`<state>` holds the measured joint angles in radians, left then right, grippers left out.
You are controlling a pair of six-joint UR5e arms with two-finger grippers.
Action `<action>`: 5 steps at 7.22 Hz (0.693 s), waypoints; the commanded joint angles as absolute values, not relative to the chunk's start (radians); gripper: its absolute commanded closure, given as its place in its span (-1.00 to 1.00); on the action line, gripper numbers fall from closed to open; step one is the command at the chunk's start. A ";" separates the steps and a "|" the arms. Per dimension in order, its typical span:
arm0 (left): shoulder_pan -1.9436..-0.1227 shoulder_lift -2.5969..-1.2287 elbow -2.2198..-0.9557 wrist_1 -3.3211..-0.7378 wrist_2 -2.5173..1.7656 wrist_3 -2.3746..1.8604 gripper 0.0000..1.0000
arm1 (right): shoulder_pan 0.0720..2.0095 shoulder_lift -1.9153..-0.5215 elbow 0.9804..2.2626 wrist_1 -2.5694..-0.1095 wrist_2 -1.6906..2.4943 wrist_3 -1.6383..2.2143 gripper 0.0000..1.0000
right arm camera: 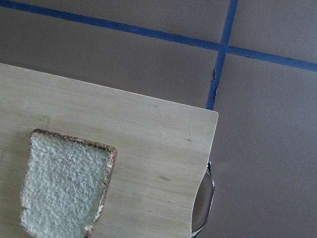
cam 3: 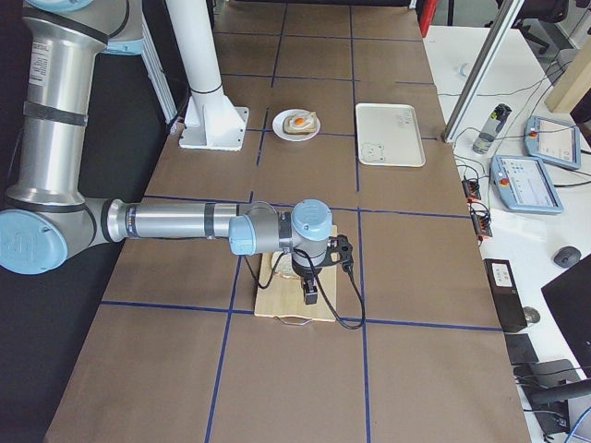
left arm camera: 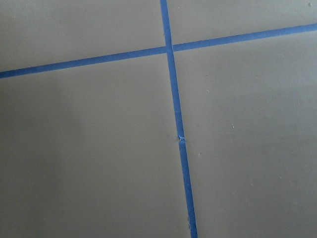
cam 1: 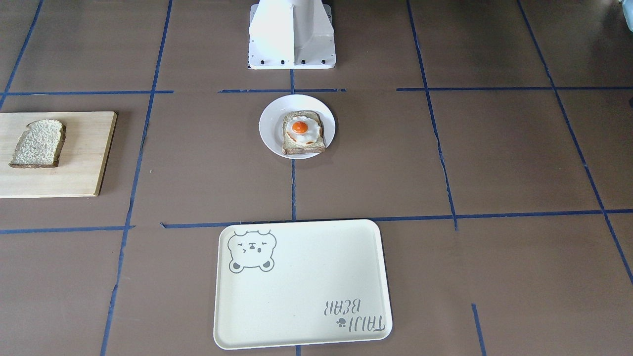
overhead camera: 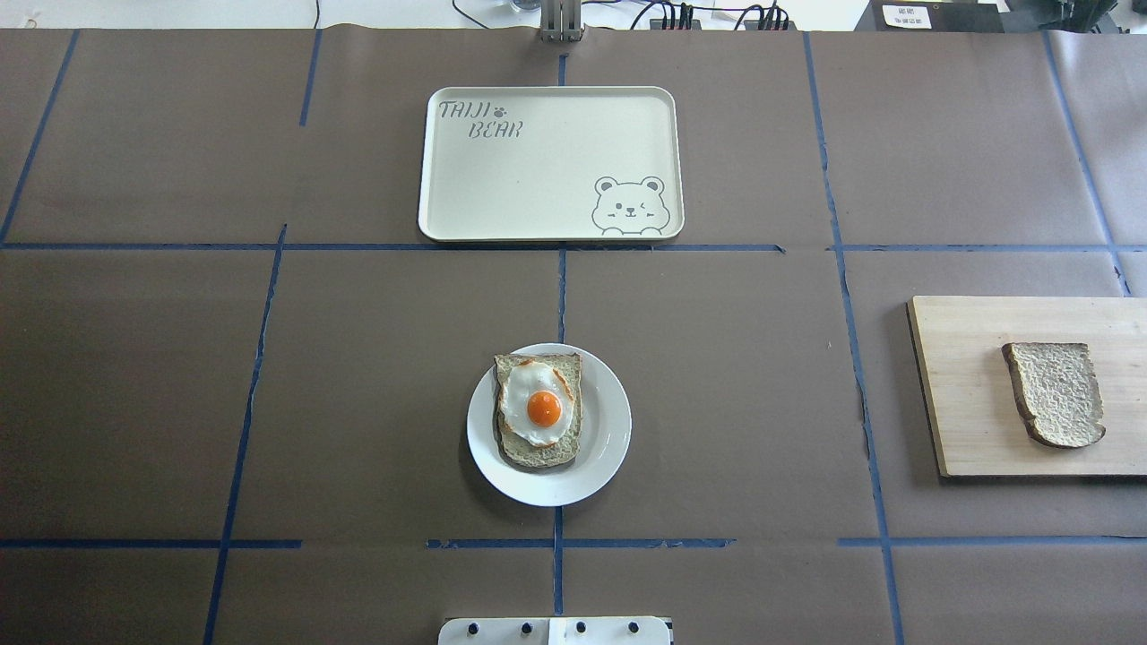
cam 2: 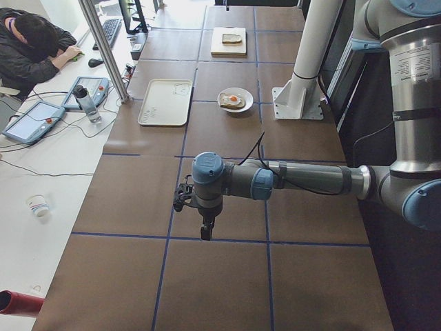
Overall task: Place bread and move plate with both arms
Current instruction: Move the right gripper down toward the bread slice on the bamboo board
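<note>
The plain bread slice lies on a wooden cutting board at the table's right end; it also shows in the front view and the right wrist view. The small white plate sits at the table's centre near the base and carries a toast with a fried egg. My right gripper hangs over the board, seen only from the side, so I cannot tell whether it is open or shut. My left gripper hangs over bare table at the left end, and I cannot tell its state either.
A cream rectangular tray with a bear drawing lies beyond the plate, nothing on it. The white robot base stands behind the plate. Blue tape lines cross the brown table cover. An operator sits at a side desk with tablets.
</note>
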<state>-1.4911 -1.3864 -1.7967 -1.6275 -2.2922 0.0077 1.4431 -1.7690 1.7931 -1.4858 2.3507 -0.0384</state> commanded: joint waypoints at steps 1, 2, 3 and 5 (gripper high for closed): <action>-1.491 -1.387 -1.798 -1.629 -2.292 0.008 -1.00 | 1.428 -1.766 1.793 -1.485 2.350 -0.028 -1.00; -1.491 -1.387 -1.801 -1.629 -2.292 0.008 -1.00 | 1.428 -1.763 1.795 -1.471 2.349 -0.022 -1.00; -1.493 -1.387 -1.810 -1.629 -2.287 0.006 -1.00 | 1.428 -1.763 1.793 -1.415 2.347 -0.021 -1.00; -1.491 -1.423 -1.798 -1.628 -2.234 -0.005 -1.00 | 1.422 -1.761 1.799 -1.388 2.353 0.032 -1.00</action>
<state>-1.4914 -1.4027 -1.8043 -1.6288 -2.2657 0.0025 1.4262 -1.7619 1.7955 -1.4052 2.3492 -0.0071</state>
